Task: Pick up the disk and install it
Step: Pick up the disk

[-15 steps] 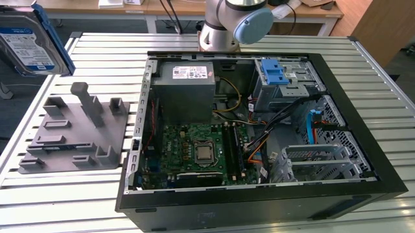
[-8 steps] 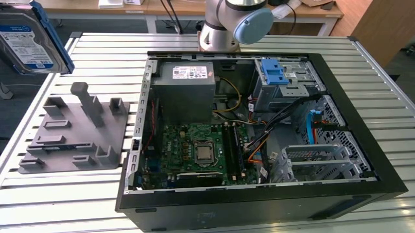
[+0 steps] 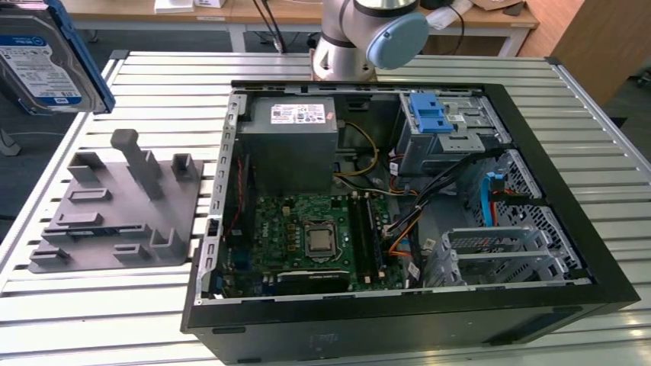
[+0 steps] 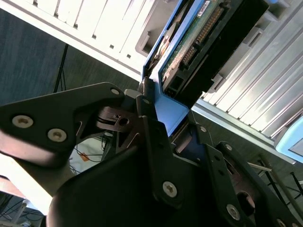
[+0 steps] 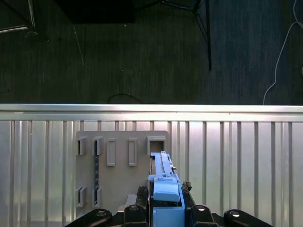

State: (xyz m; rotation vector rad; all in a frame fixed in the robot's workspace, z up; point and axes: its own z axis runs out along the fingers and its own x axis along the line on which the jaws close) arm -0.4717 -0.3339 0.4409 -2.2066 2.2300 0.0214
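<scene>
Disk (image 3: 46, 57) is hanging up in the air in the top corner of the exterior view's left. Its blue-and-white label is facing out and a blue plastic edge is running down its side. It is not touching the counter (image 3: 102, 320).

The pincer (image 4: 168, 117) is squeezing tight on the disk. In the second wrist view its black fingers (image 4: 147, 118) are pressing on the blue bracket from both sides. The green underside of the disk, with a row of little pins, is showing just past them.

In the first wrist view the disk is showing edge on, with its blue bracket sitting between the two black fingers. Below it, a grey plate (image 5: 118, 165) with small upright posts is lying flat on the silver slats of the counter. A dark floor (image 5: 142, 56) is showing past the counter's edge.

In the exterior view the grey plate is sitting on the counter just beside a big open computer case (image 3: 407, 335), on the exterior view's left of it. Inside the case a grey power box (image 3: 290, 145) is sitting next to a green board (image 3: 315, 236), and a blue holder (image 3: 432, 114) is sitting in a far corner. The robot arm (image 3: 367, 38) is standing behind the case.
</scene>
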